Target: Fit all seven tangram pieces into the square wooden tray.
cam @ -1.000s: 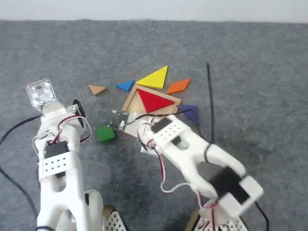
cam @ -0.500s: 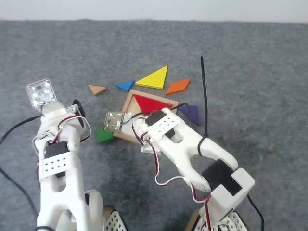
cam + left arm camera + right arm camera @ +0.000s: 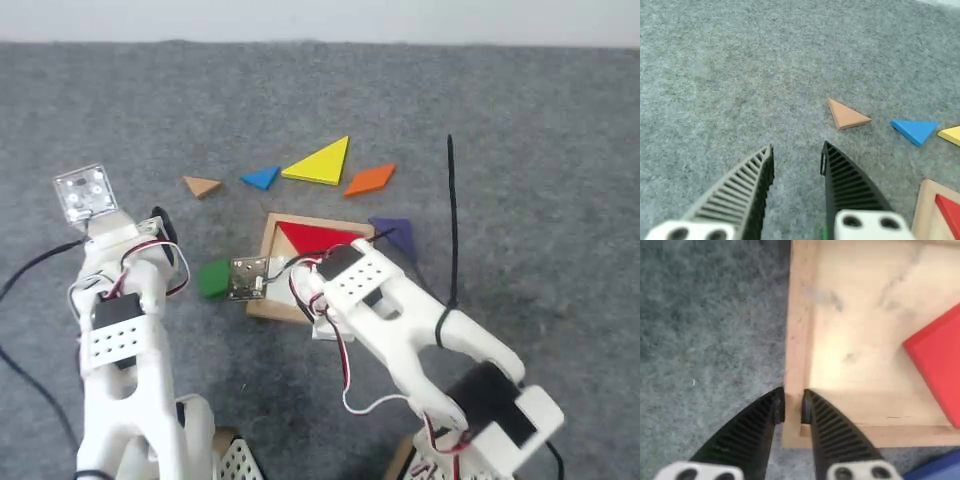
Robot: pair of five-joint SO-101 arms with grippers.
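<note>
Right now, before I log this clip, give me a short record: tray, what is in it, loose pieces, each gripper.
tray: wooden tray on the grey carpet
in tray: red triangle
outside tray, on the carpet: yellow triangle, blue triangle, orange piece, tan triangle, purple piece, green piece
right gripper: shut on the tray's wall near a corner
left gripper: open, above the carpet, holding nothing

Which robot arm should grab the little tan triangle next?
Left. The left gripper is open and empty, hanging over the carpet close to the tan triangle. The right gripper is clamped on the wooden tray's wall.
</note>
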